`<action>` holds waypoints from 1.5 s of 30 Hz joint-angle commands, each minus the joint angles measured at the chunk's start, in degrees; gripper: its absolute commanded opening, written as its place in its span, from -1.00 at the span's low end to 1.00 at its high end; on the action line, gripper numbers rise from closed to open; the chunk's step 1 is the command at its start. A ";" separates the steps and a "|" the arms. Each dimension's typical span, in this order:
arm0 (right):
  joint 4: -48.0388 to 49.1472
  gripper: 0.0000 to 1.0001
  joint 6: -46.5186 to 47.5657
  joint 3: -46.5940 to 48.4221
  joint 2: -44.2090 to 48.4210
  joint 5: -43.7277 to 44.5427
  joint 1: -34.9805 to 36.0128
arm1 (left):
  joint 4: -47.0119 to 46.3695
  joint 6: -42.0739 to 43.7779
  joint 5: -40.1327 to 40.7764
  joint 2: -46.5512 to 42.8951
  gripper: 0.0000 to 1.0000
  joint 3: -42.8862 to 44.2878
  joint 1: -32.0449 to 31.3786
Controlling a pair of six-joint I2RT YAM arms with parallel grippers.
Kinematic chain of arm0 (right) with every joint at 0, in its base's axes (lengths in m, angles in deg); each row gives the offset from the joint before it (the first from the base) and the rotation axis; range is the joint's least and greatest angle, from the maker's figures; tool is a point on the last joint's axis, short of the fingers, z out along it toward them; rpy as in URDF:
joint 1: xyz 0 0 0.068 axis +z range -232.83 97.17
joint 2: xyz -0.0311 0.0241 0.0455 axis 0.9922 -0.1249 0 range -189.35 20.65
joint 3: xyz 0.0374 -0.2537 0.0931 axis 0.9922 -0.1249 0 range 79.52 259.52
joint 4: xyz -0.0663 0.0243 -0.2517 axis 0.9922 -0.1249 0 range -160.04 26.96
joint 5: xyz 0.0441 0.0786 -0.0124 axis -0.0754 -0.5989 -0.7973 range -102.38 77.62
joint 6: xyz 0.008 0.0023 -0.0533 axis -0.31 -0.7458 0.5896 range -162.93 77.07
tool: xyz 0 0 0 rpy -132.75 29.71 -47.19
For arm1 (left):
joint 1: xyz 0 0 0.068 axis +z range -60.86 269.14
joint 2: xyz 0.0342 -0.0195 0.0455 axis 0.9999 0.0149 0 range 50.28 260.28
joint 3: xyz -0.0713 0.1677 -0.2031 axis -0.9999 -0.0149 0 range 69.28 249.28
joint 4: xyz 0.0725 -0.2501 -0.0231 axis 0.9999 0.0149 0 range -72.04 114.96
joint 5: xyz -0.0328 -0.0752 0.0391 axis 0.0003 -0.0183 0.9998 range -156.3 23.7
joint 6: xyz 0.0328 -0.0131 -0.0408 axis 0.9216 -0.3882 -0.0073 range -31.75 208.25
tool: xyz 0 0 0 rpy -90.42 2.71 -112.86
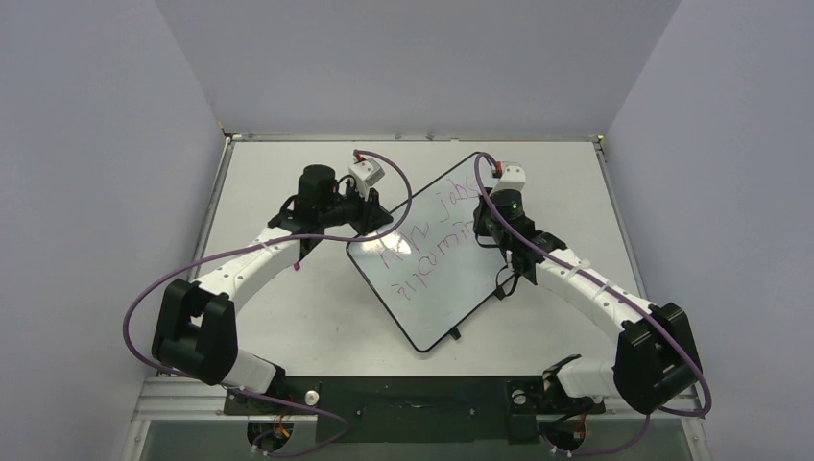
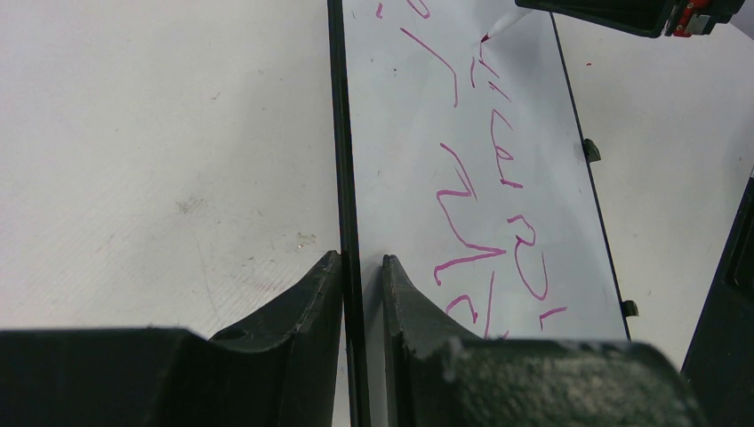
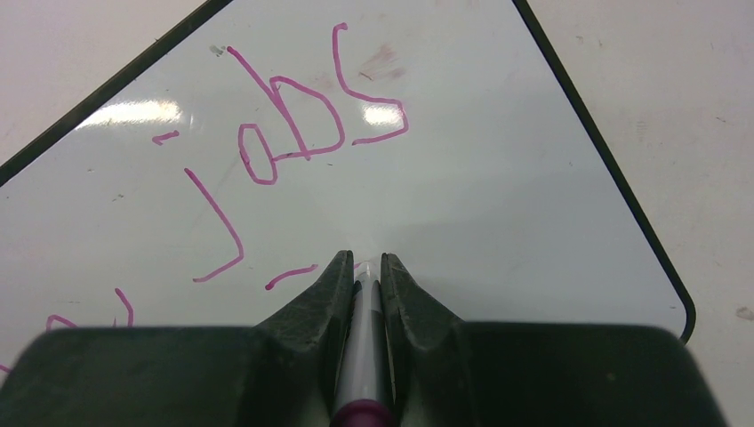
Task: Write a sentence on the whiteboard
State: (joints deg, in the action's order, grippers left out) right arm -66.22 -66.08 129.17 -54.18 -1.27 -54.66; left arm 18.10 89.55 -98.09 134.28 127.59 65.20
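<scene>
The whiteboard [image 1: 437, 279] lies turned diagonally in the middle of the table. Pink cursive sentence strokes [image 1: 422, 252] run across it in two lines. My left gripper [image 1: 370, 216] is shut on the board's black frame at its far left corner; in the left wrist view the frame edge [image 2: 348, 222] passes between my fingers [image 2: 311, 294]. My right gripper [image 1: 485, 226] is shut on a white marker [image 3: 364, 347] with a pink end, its tip against the board [image 3: 498, 205] below the word "jobs" [image 3: 293, 133]. The marker tip also shows in the left wrist view [image 2: 498, 27].
The grey table [image 1: 288, 317] is walled on three sides. Purple cables loop over both arms. Two small black tabs [image 2: 590, 149] sit on the board's long edge. The arm bases stand at the near edge.
</scene>
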 commanded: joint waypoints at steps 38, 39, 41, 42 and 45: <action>0.05 -1.00 -0.47 3.56 2.31 1.32 -4.01 | -1.46 2.65 0.67 -1.16 -1.00 0.04 0.56; 0.11 -1.00 -0.44 3.78 1.88 1.24 -4.17 | -1.50 2.65 0.68 -1.14 -1.00 -0.01 0.56; 0.37 -1.00 -0.40 3.93 1.28 1.25 -4.36 | -1.54 2.65 0.68 -1.08 -1.00 0.04 0.52; 0.54 -1.00 -0.42 3.99 1.10 1.22 -4.39 | -1.55 2.61 0.68 -1.06 -1.00 0.05 0.55; 0.71 -1.00 -0.33 4.28 0.15 1.06 -4.49 | -1.55 2.58 0.70 -0.92 -1.00 0.10 0.56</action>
State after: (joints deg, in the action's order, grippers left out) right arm -67.81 -66.50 130.89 -52.91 -1.03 -58.75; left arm 18.08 89.64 -98.07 134.28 127.59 65.22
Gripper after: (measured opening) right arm 0.103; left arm 0.170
